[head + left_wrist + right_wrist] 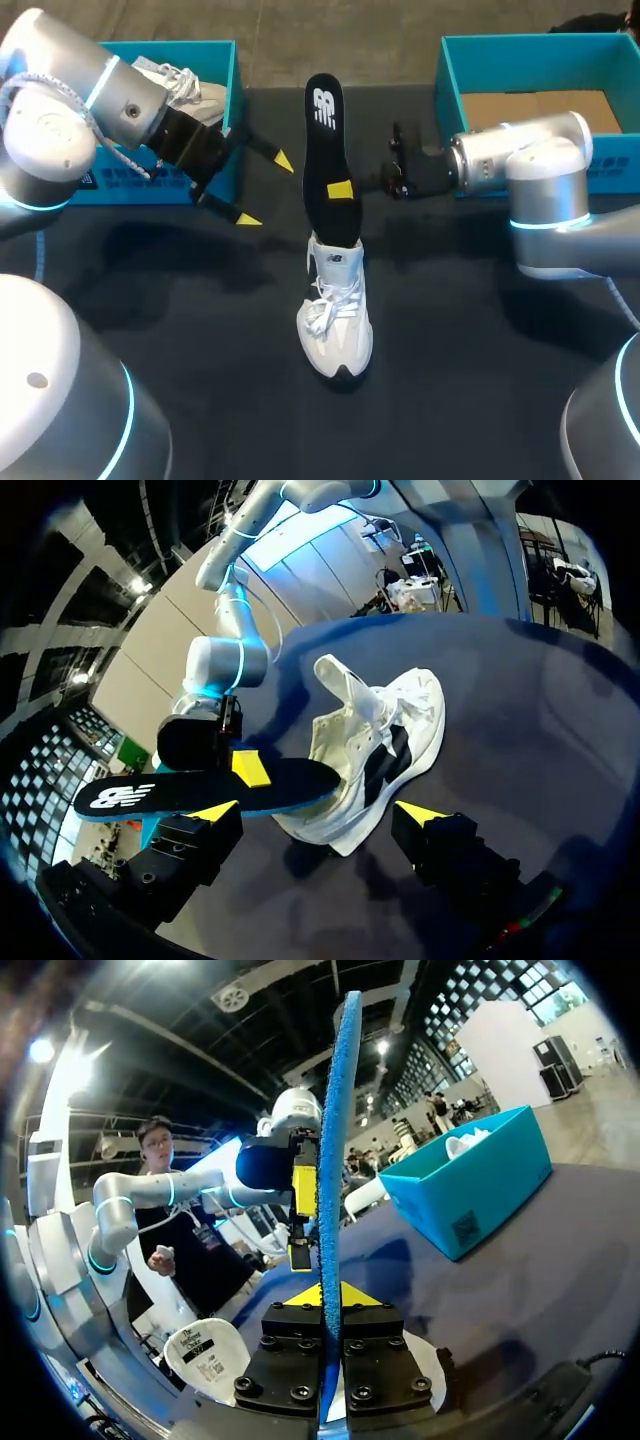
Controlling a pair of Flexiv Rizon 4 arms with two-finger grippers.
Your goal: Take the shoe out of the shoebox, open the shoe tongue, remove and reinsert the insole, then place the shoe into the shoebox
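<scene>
Right pincer (322,1298) clamped on the insole (322,150) at the shoe (337,320) — left pincer (265,190) apart.

light: overhead, moderate | shadows: soft, on table (200,300) | glare: left arm (45,130)

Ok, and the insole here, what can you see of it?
The insole is black on top with a white logo near its free end, blue underneath, foam-like. The right gripper is shut on its middle; its other end sits in the opening of the white shoe. The left gripper stands open beside it, apart.
</scene>
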